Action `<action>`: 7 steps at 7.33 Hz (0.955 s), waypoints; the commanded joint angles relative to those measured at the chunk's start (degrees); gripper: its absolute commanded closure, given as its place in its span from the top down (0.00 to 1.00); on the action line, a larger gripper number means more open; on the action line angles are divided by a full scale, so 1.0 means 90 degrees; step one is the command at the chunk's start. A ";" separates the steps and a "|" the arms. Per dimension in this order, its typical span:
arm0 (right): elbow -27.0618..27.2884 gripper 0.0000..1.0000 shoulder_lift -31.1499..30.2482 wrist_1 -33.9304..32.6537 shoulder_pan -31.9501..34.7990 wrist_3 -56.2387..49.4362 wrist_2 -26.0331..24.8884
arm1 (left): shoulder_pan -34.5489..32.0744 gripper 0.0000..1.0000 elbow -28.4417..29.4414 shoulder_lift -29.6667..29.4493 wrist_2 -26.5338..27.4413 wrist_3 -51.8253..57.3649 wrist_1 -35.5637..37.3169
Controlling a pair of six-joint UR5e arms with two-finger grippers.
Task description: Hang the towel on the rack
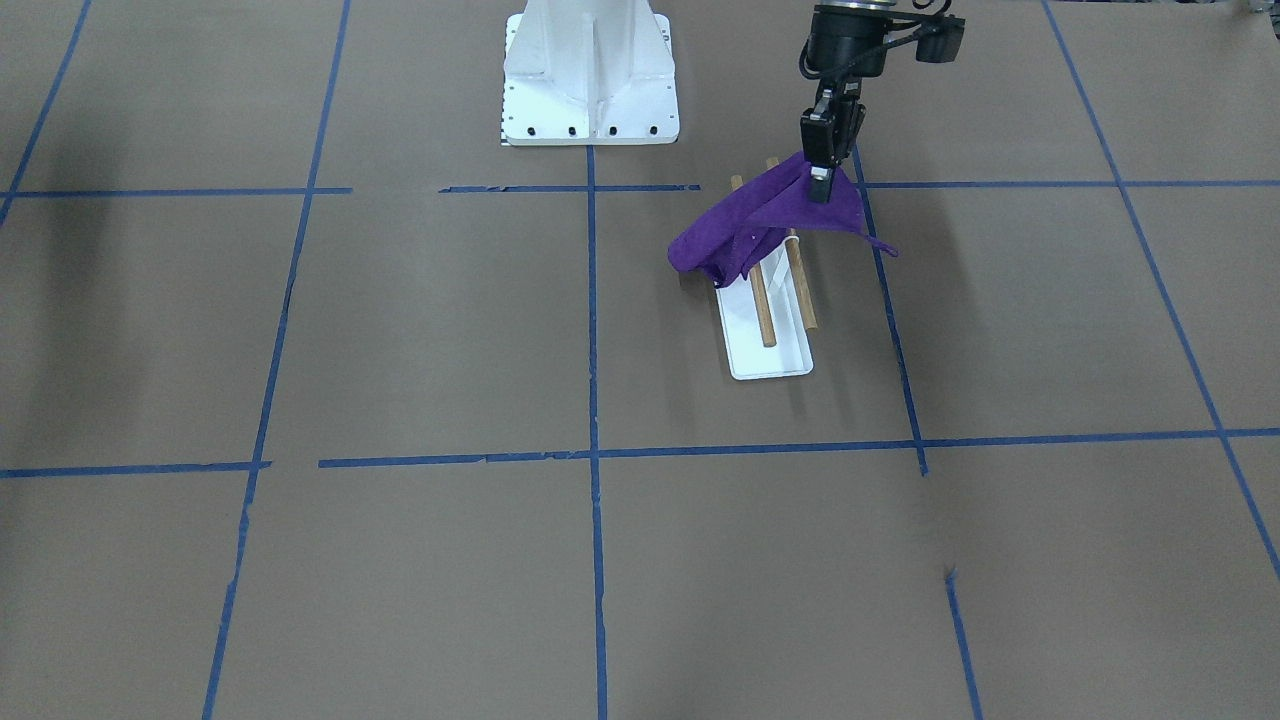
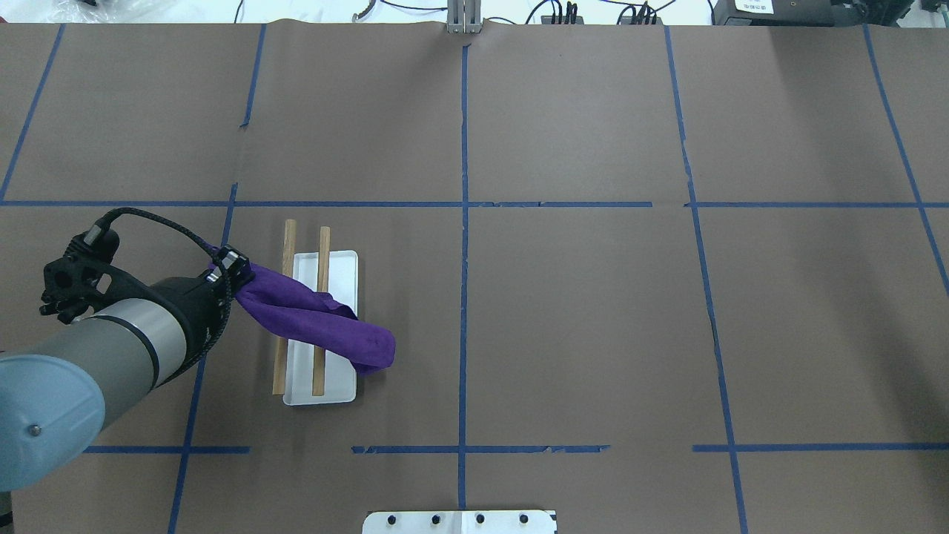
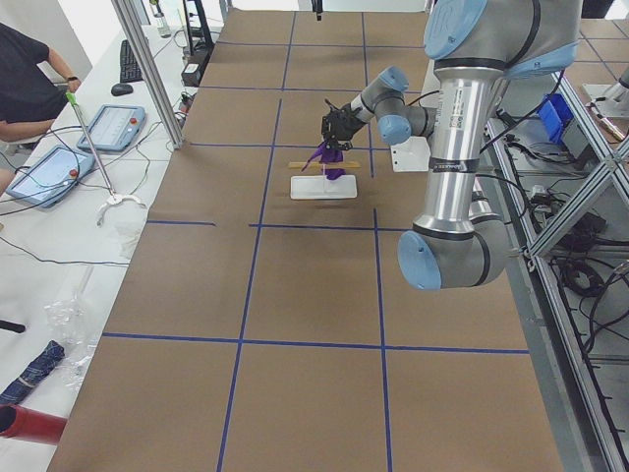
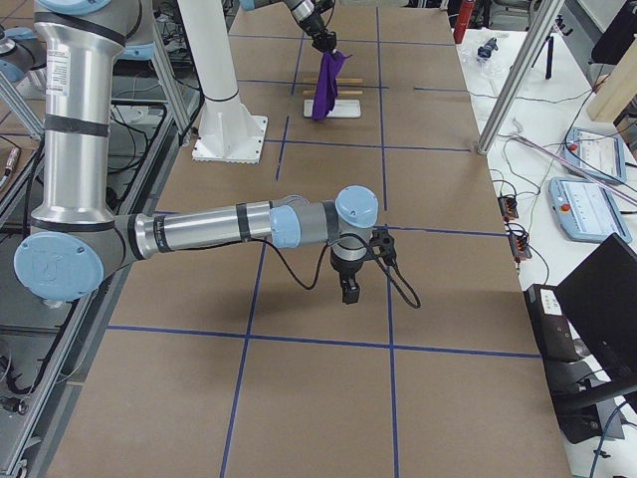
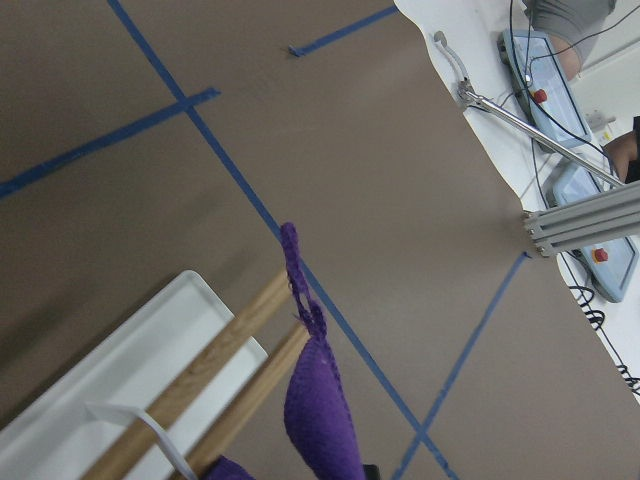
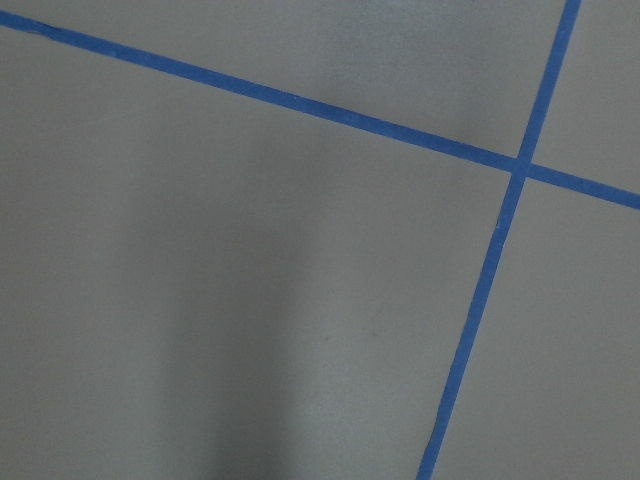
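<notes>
Since the left gripper (image 1: 820, 182) is pinched tight on one corner of the towel (image 1: 757, 226), that corner sits lifted above the rack (image 2: 337, 378), out past the outer dowel (image 2: 286, 241) on the robot's left. From there the purple cloth slants down across both dowels. It crosses them around mid-length and leaves both of their ends sticking out in the overhead view. Its bunched end hangs off the tray's (image 1: 770, 362) long edge on the side toward the table's middle, and I can't tell if that lump touches the paper. A thin tail of cloth dangles below the fingers, right over a blue tape line (image 5: 340, 330) in the left wrist view.

Room-wise, plain brown paper lies on every side of the rack. The white pedestal (image 1: 590, 85) stands well apart, back toward the robot. The right gripper (image 4: 350, 291) hangs pointing down over a far part of the table, well apart from the rack. Only the side camera catches it, so I can't tell how its fingers stand.
</notes>
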 commanded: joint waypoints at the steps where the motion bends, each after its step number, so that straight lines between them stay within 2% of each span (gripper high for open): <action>1: -0.0015 1.00 0.0030 0.0026 0.0000 -0.0001 -0.0019 | -0.0047 0.00 0.0192 0.0550 -0.0001 0.0040 0.0002; 4: 0.0015 1.00 0.0050 0.0055 0.0000 -0.0001 0.0000 | -0.0028 0.00 0.0836 0.0551 0.0038 0.0049 -0.0018; 5: 0.0024 1.00 0.0050 0.0055 0.0000 -0.0001 0.0000 | -0.0028 0.53 0.0905 0.0551 0.0038 0.0146 -0.0018; 6: 0.0024 1.00 0.0050 0.0055 0.0000 -0.0001 -0.0009 | -0.0038 1.00 0.1003 0.0542 0.0029 0.0466 -0.0018; 7: 0.0034 1.00 0.0059 0.0055 0.0000 -0.0010 -0.0010 | -0.0038 1.00 0.1003 0.0532 -0.0020 0.0798 -0.0027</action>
